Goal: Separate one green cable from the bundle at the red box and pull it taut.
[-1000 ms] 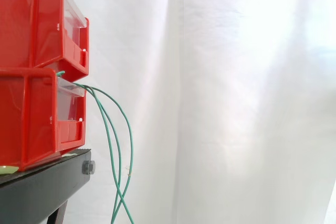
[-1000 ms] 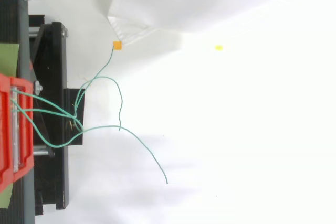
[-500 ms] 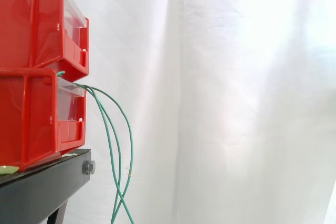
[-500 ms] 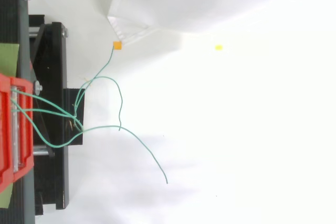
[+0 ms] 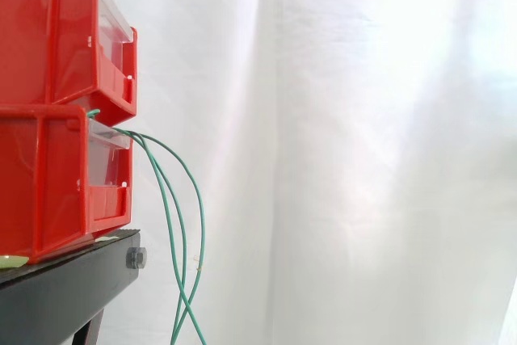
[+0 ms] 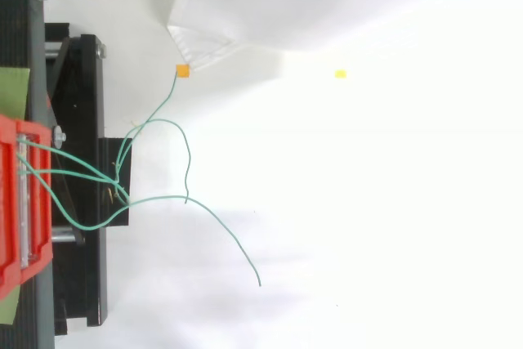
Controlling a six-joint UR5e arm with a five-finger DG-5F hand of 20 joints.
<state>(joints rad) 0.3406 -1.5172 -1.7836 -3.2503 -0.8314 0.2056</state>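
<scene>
Nothing has shifted since a second ago; every cable lies just where it did. Whether the robot hand is released, clenched or grasping anything, I cannot tell, so I place things against one another instead.

From the side, two boxes are stacked at the far left, the upper red plastic bin sitting on the lower red plastic bin. Both rest on the black metal stand, which has a grey bolt head at its front edge. Thin green cables come out at the seam between the two bins, at the top of the lower bin's clear front. They arc outward, droop slack past the stand's edge and cross one another near the bottom. To the right hangs the white cloth curtain.

From above, the cables leave the red bin's front at the left, run over the stand and meet in a loose knot-like crossing. Beyond it they fan out. One strand ends at a small orange square tag beside the curtain's folded corner. Another makes a wavy loop between the others. The longest green strand trails slack across the white floor to a free end. Well apart to the right lies a small yellow mark.
</scene>
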